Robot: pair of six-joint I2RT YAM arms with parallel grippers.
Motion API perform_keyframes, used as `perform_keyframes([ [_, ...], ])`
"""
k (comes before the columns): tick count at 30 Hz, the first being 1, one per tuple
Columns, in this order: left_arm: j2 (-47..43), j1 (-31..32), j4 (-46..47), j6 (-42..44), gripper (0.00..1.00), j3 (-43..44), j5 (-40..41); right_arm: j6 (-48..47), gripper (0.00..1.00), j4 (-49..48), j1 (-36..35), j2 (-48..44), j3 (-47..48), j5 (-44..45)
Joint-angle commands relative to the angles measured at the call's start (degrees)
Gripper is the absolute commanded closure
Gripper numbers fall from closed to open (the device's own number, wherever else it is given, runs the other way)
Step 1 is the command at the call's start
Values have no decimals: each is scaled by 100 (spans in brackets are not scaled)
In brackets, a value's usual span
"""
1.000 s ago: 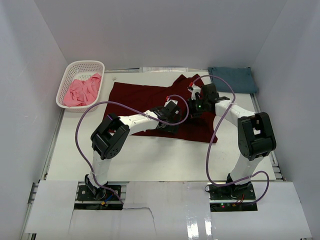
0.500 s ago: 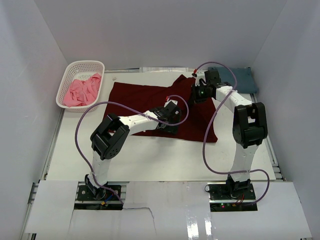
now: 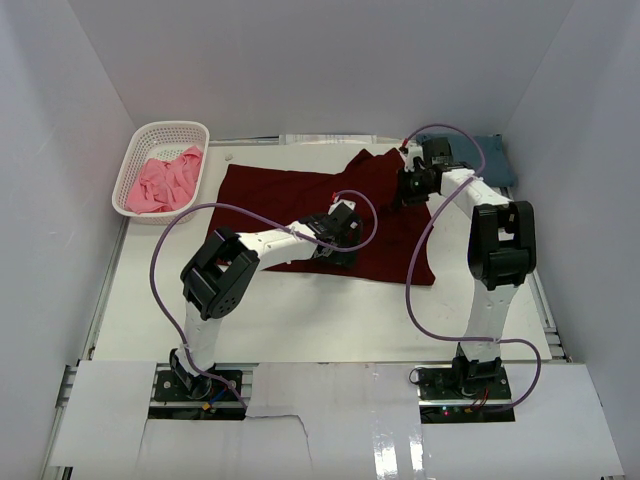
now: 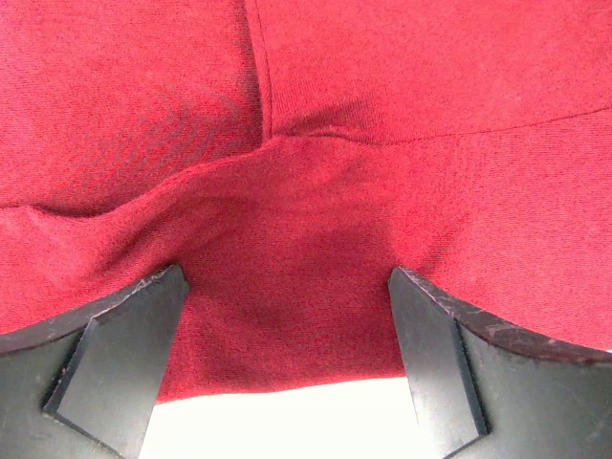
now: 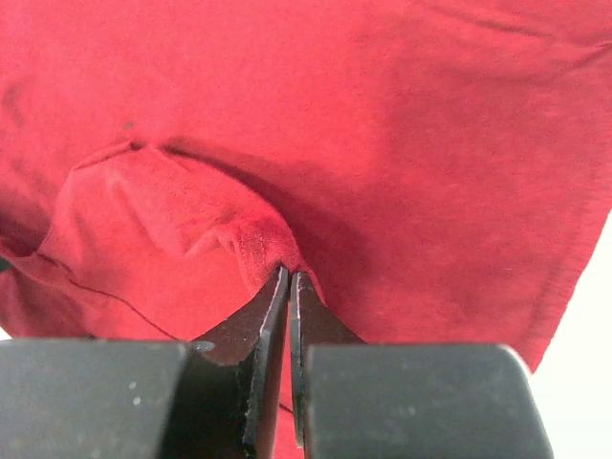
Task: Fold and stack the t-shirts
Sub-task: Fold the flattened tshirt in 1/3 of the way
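Note:
The large dark maroon t-shirt (image 3: 290, 195) lies spread on the white table. My right gripper (image 3: 404, 192) is shut on a pinch of its cloth near the far right; the wrist view shows the fold (image 5: 258, 244) caught between the closed fingers. My left gripper (image 3: 338, 248) is open, pressed down on the shirt's near hem, with cloth (image 4: 287, 287) between the spread fingers (image 4: 435, 368). The slate-blue t-shirt (image 3: 490, 158) lies folded at the far right, partly behind the right arm. The pink t-shirt (image 3: 165, 180) lies crumpled in the basket.
The white lattice basket (image 3: 140, 150) stands at the far left. White walls close in the left, back and right sides. Purple cables loop over both arms.
My right gripper has moved away and to the right, with the maroon shirt's outline hardly changed. The left gripper has stayed on the near hem.

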State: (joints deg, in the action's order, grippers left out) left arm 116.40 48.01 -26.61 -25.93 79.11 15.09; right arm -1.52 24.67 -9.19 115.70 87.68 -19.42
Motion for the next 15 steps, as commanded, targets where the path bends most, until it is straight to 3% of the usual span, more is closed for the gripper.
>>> perform_keyframes([
  [1, 770, 218, -898, -351, 2, -590, -1281, -85, 92, 12, 84, 93, 381, 323],
  [8, 788, 218, -899, -369, 2, -599, -1281, -217, 92, -93, 102, 199, 671, 790],
  [13, 814, 218, -898, -377, 2, -590, -1298, -226, 85, -401, 102, 452, 715, 922],
  [14, 814, 218, -898, -377, 2, -581, -1307, -200, 81, -401, 102, 540, 776, 940],
  [15, 814, 226, -898, -386, 2, -581, -1307, -165, 67, -410, 102, 620, 847, 966],
])
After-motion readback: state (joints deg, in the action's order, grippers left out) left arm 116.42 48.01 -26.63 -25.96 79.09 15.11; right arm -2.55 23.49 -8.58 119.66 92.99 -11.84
